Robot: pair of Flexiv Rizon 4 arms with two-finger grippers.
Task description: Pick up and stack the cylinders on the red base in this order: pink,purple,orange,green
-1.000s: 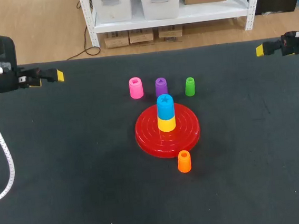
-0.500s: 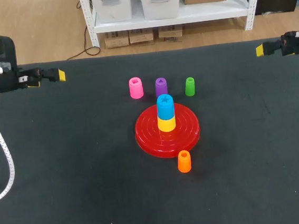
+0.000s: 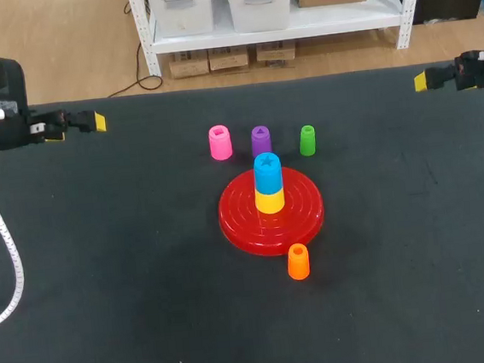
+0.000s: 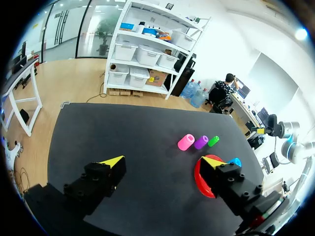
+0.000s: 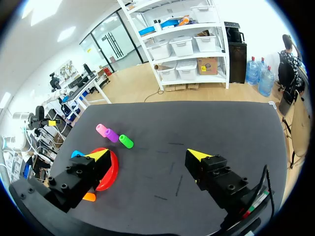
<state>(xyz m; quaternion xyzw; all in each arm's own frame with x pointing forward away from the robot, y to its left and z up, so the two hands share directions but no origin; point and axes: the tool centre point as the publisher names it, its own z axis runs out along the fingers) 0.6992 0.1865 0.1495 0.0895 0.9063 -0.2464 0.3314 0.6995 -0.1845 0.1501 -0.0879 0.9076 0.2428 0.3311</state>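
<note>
Head view: pink (image 3: 219, 142), purple (image 3: 260, 138) and green (image 3: 307, 140) stand in a row on the dark surface (image 3: 107, 289) behind the base (image 3: 301, 214). Orange (image 3: 298, 262) sits just in front of it. The base carries blue (image 3: 267, 170) on yellow (image 3: 270, 202).
Left wrist view: left jaws wide open and empty, well apart from pink.
Right wrist view: right jaws wide open and empty, well apart from green.
Progress: none of the four is stacked. Picking up pink looks like the first job.
</note>
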